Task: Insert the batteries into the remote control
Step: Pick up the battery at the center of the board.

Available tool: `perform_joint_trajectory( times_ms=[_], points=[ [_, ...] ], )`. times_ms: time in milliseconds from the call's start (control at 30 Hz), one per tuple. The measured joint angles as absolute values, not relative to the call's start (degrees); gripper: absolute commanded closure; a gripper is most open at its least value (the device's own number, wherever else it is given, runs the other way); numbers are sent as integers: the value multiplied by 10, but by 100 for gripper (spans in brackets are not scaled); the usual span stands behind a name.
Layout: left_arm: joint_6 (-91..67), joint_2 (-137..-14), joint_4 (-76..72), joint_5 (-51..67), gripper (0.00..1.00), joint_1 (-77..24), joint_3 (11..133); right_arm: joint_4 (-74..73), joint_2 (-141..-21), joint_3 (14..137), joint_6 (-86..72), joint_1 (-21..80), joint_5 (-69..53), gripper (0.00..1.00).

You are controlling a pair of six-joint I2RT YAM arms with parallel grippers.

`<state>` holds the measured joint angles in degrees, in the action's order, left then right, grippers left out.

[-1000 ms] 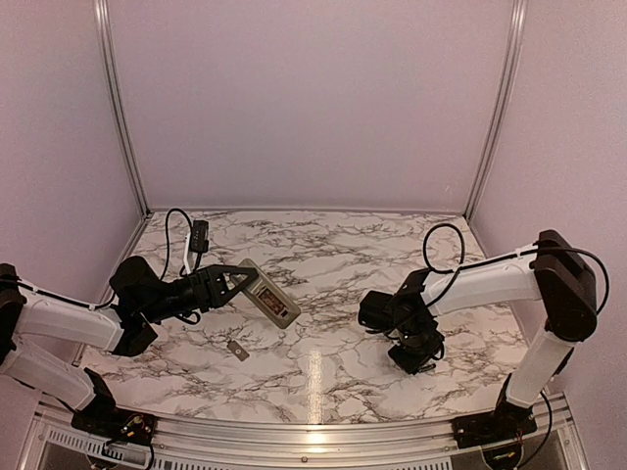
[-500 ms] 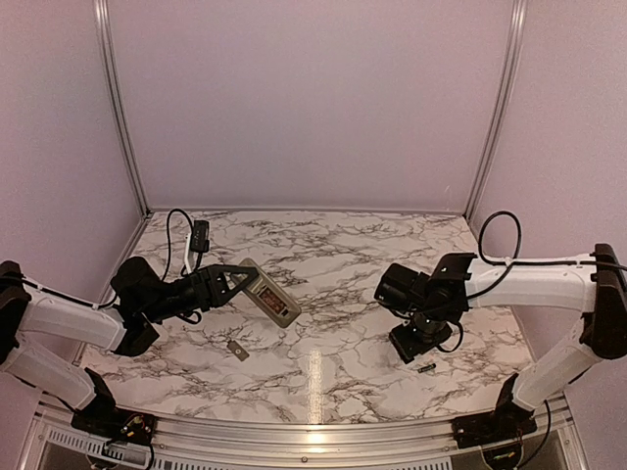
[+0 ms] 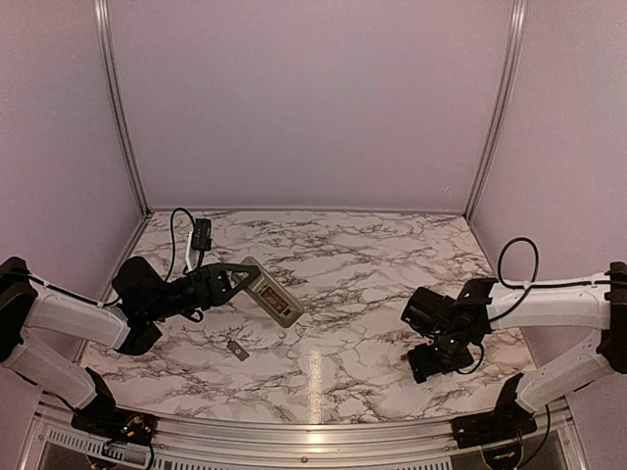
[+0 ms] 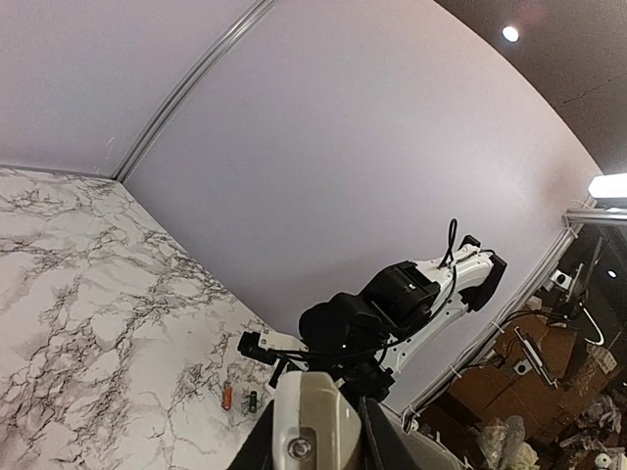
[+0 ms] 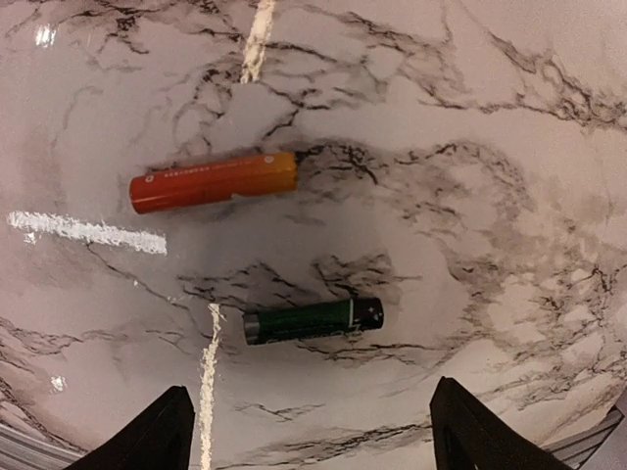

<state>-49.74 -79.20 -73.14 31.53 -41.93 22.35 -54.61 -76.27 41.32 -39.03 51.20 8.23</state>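
Showing the marble tabletop [image 3: 333,255] with both arms at work. Your left pincer [image 3: 227,282] is clamped on one end of the remote control [image 3: 272,294] and holds it raised above the tabletop toward the left edge, its free end slanting toward the middle. Your right pincer [image 5: 309,436] hangs low near the near right corner, its jaws spread wide with nothing between them. A small grey cover piece [image 3: 238,350] lies flat on the tabletop, between the remote control and the near edge. Directly beneath the right pincer lie the orange-red battery [image 5: 214,181] and the dark green battery [image 5: 312,320], roughly parallel and apart; the green one is the nearer to your fingers.

The step in hand appears to be picking up a first battery. Take one cell only, preferably the green. Set the fingers to close across its thin body rather than along it, centre over its middle, descend until the tips almost meet the marble, then close gently. A round cell struck from one side may roll away.
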Motion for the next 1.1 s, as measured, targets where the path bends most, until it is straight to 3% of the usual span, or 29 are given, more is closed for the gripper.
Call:
perform_joint_trajectory(
  times_ms=[300,767,1100],
  points=[
    [-503,-792,-735,316,100,-419,224,-482,-716,387,-383,455,64,28],
    [-504,-788,-735,317,100,-419,224,-444,-736,358,-357,434,45,25],
    [-504,-788,-735,317,100,-419,224,-430,-741,351,-349,419,42,31]
  ],
)
